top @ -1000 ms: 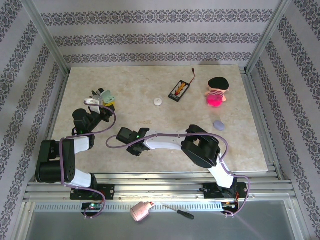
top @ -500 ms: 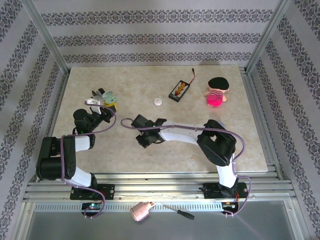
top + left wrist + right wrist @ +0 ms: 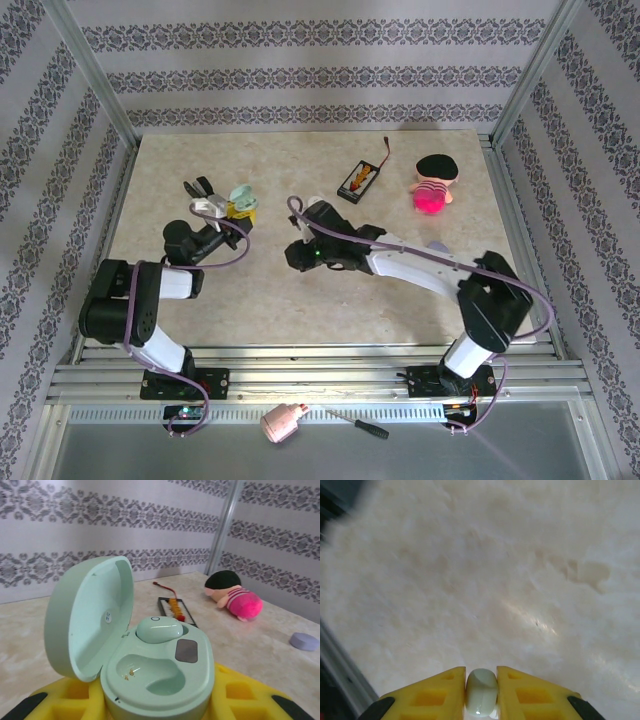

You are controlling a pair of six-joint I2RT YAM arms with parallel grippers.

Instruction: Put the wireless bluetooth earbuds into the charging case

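Marbled beige tabletop (image 3: 300, 165), striped wallpaper behind. We are seeing the left gripper (image 3: 238, 209) clamping the mint-green charging case (image 3: 155, 680) toward the table's left, lid standing open. One earbud (image 3: 160, 629) is sitting in the far socket, and the near socket is showing gold contacts. The right gripper (image 3: 481, 680), near mid-table, is pinching a second earbud (image 3: 481, 692) between its yellow fingers.

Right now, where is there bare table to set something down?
Bare: the marble tabletop's far strip behind the mint-green oval charging case, and its near-centre patch between the white right arm and near edge. Crowded around the black battery holder and pink plush doll.
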